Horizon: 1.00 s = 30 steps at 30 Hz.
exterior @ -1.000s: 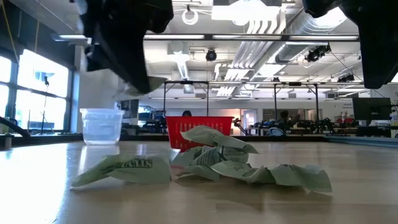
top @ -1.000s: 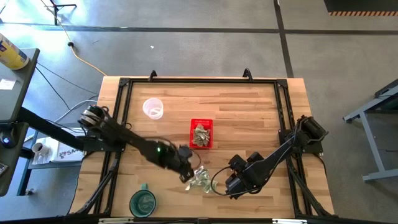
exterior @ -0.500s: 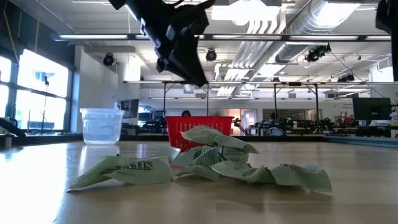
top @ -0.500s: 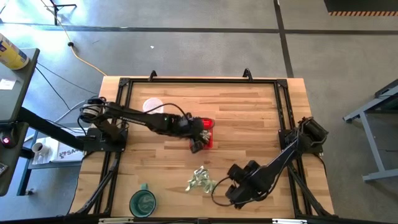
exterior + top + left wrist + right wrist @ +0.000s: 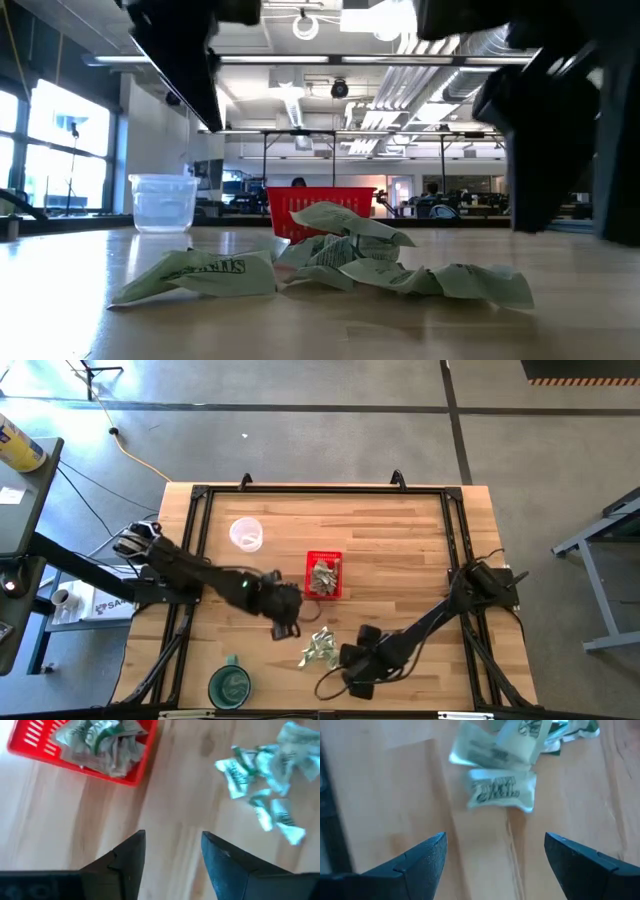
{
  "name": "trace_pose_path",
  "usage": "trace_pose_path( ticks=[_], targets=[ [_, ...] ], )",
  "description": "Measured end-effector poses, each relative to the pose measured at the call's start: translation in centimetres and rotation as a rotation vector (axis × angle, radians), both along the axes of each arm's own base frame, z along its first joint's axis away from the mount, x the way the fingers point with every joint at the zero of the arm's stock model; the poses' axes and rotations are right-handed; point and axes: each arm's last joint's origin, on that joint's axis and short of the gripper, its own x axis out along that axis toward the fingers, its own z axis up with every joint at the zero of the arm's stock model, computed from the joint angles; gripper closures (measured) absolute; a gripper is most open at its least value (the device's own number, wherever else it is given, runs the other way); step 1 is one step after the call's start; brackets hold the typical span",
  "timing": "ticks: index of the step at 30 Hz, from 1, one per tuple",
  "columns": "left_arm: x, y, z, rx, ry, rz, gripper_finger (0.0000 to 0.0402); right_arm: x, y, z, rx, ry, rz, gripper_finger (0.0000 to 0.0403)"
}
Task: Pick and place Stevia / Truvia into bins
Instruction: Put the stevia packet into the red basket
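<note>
Hovering wide, empty, right gripper (image 5: 352, 672) faced sachet pile (image 5: 320, 649) for pickup; left gripper (image 5: 284, 622) open beside red basket (image 5: 323, 575).

Even, bright overhead light falls on the worktop (image 5: 400, 550) with only soft shadows. In the low view, ceiling lamps and the windows glare, leaving both arms as dark, unfocused silhouettes. Both wrist views are smeared by motion blur, the sachets (image 5: 502, 790) streaked.
</note>
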Motion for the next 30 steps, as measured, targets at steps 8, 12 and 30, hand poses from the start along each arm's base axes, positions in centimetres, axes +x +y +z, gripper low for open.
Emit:
trace_pose_path(
  ticks=[8, 12, 30],
  targets=[
    [-3.2, -4.5, -0.1, -0.029, 0.026, 0.065, 0.0219, 1.0, -1.0, -0.6, -0.117, -0.020, 0.216, 0.0078],
    [-4.0, -5.4, -0.1, -0.006, 0.019, 0.094, 0.0236, 1.5, -0.7, -0.7, -0.128, -0.057, 0.510, 0.0079],
    [-5.9, -7.1, -0.2, -0.068, 0.023, 0.237, 0.0261, 4.1, -4.6, -2.7, -0.070, 0.024, 0.582, 0.0205]
  ],
)
